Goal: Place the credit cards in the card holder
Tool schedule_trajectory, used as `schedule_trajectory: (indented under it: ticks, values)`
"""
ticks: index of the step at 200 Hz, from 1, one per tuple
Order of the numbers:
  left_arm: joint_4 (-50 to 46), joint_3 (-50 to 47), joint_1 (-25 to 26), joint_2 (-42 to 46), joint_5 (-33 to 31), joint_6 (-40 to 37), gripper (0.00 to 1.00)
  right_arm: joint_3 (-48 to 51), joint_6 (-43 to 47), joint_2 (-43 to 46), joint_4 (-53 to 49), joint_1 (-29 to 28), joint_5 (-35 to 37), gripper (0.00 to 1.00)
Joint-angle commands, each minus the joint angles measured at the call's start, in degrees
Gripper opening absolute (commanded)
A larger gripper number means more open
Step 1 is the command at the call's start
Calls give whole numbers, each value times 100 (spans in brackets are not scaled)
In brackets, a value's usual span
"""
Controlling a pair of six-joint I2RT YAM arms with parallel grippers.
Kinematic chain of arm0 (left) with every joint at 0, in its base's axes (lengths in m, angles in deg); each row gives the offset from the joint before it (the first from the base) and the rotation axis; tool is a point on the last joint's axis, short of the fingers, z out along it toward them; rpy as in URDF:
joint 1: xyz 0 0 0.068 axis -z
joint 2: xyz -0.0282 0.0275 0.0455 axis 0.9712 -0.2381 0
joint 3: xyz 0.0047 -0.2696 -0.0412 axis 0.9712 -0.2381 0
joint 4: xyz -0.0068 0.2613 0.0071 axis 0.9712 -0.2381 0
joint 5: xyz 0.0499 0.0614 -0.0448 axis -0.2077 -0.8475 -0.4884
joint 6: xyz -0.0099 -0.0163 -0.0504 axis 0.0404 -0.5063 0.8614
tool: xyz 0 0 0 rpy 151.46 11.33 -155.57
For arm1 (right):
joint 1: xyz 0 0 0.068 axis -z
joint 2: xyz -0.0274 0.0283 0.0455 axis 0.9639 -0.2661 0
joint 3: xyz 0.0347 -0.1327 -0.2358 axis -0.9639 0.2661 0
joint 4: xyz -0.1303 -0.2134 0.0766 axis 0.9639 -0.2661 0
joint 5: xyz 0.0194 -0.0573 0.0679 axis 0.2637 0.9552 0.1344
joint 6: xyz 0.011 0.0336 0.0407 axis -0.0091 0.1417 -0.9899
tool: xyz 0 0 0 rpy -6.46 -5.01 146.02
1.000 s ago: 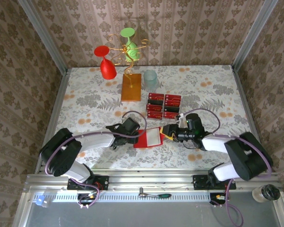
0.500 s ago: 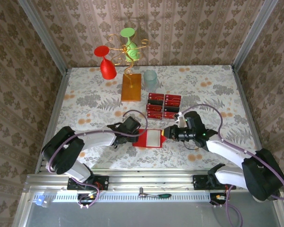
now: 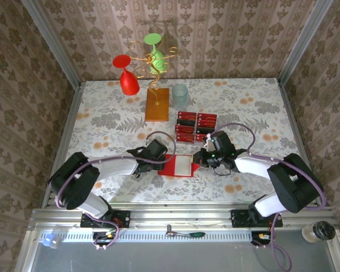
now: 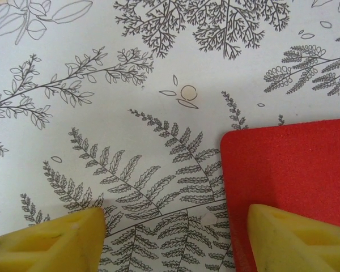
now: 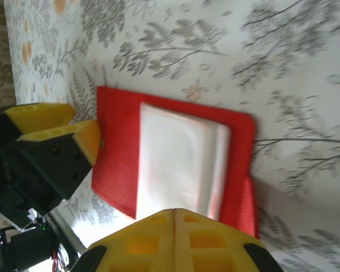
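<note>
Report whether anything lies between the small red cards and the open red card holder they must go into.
Nothing visible does: only bare flowered tablecloth separates the small red striped cards from the flat red card holder. The shut right gripper and open left gripper flank the holder's sides.

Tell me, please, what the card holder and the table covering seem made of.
The card holder looks like matte red faux leather or textured plastic, given its fine grain; its pale pocket seems glossy film, catching light. The table covering looks like smooth cloth or vinyl, printed with ferns.

the open card holder [image 3: 179, 166] lies just nearer than the credit cards [image 3: 196, 126].
</note>
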Motion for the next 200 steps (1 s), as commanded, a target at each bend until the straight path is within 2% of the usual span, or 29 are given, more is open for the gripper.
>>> schedule_trajectory:
  ticks: [1,36,65,93,127,200]
  values:
    - [-188,-138,22,189,-130,113,67,226,143,-186,230,133,140,4]
    - [-171,-239,130,256,-157,274,67,375,145,-453,468,198,85,1]
    - [-164,-333,185,323,-205,403,67,317,197,-315,360,195,-53,0]
    - [-173,-401,204,404,-232,498,66,59,400,128,-212,109,-165,0]
    - [-148,-468,210,546,-271,563,66,-582,748,339,-1058,-301,38,0]
    - [-152,-385,209,584,-297,570,66,-1970,613,-1190,-959,-1178,195,0]
